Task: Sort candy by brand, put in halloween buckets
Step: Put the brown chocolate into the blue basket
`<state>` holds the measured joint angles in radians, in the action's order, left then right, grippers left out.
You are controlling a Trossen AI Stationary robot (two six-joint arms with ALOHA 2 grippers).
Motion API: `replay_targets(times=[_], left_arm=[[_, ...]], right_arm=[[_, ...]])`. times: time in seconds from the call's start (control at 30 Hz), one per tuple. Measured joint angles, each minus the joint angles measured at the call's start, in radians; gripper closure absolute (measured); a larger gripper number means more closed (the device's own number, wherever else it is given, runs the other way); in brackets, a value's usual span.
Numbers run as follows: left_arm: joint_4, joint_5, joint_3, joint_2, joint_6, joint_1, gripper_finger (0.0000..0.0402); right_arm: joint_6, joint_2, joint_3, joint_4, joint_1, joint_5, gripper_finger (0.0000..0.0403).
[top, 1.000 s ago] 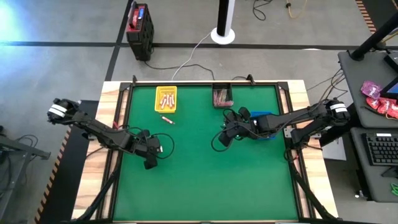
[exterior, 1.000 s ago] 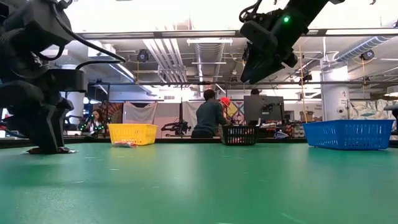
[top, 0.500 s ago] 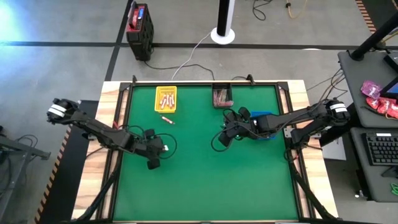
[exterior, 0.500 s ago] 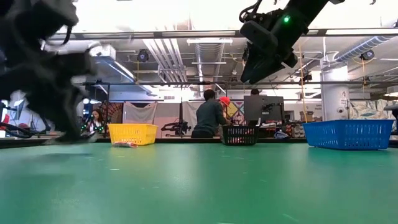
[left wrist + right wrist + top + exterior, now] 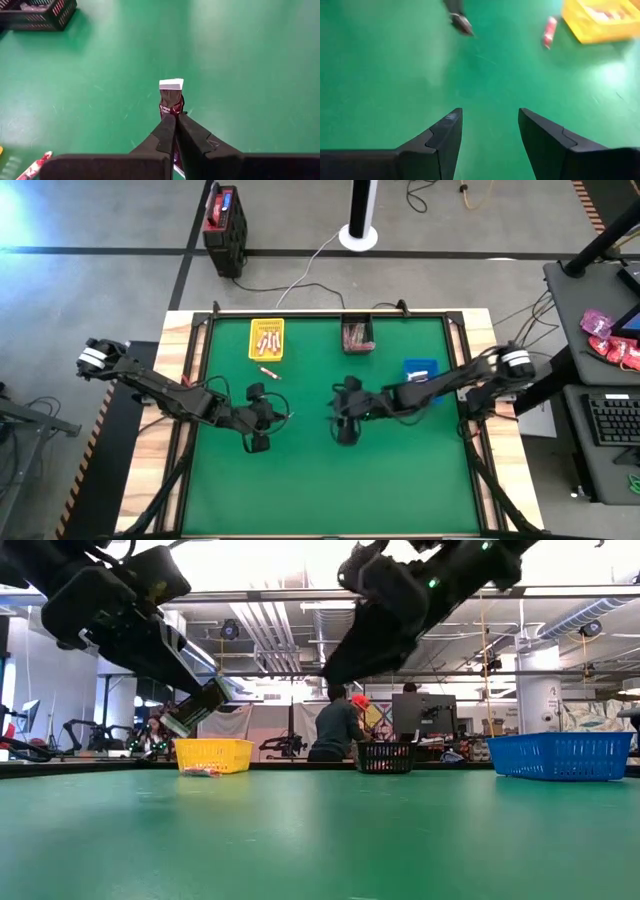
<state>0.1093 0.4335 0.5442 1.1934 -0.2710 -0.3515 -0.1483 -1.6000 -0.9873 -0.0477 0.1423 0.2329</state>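
My left gripper [image 5: 175, 119] [image 5: 275, 418] hangs over the table's left middle, shut on a dark brown candy bar [image 5: 170, 97] with a white end. My right gripper [image 5: 487, 116] [image 5: 338, 420] stands open over the table's middle, pointing toward the left gripper, with nothing between its fingers. A pink-red candy [image 5: 270, 372] lies flat on the green mat by the yellow bucket [image 5: 267, 338], which holds more candy. The black bucket [image 5: 358, 335] stands at the far edge and the blue bucket [image 5: 421, 370] to the right. My left gripper pinches the brown bar's middle between its two fingertips. The bar lies across the fingertips, its white end [image 5: 171, 84] free. The fingers slant down toward the table's right side. The bar is lifted clear of the mat.
Open green mat lies between and in front of both grippers. The table has a wooden rim [image 5: 178, 360]. People, desks and screens show in the room beyond the far edge [image 5: 335, 725].
My left gripper has risen off the mat with the brown candy bar, tipped up toward level and drifted toward the table's middle. My right gripper has left the blue bucket's side, moving toward the table's left and sinking, still open.
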Motion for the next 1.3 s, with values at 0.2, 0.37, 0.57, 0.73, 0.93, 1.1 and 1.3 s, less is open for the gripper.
replay_targets(times=[0.2, 0.37, 0.57, 0.73, 0.93, 1.1, 1.3], left_arm=[[-0.008, 0.001, 0.000, 0.001, 0.000, 0.000, 0.0401], [-0.015, 0.002, 0.000, 0.001, 0.000, 0.000, 0.0401], [-0.022, 0.002, 0.000, 0.000, 0.000, 0.000, 0.0401], [-0.029, 0.002, 0.001, 0.000, 0.000, 0.000, 0.0401], [-0.028, -0.001, 0.001, 0.000, 0.001, -0.001, 0.0401], [-0.028, 0.020, 0.001, 0.000, -0.003, 0.000, 0.0400], [-0.018, 0.075, 0.002, -0.023, 0.000, -0.001, 0.0355]], right_arm=[[0.172, -0.141, -0.007, -0.266, 0.015, 0.002, 0.0216], [0.256, -0.238, -0.085, -0.326, 0.005, -0.001, 0.0216], [0.341, -0.327, -0.217, -0.324, -0.005, -0.009, 0.0216], [0.341, -0.377, -0.290, -0.277, -0.023, -0.122, 0.0222], [0.334, -0.404, -0.334, -0.238, -0.027, -0.126, 0.0321], [0.347, -0.399, -0.335, -0.220, -0.029, -0.128, 0.0381], [0.335, -0.297, -0.356, 0.147, -0.040, -0.081, 0.0386]])
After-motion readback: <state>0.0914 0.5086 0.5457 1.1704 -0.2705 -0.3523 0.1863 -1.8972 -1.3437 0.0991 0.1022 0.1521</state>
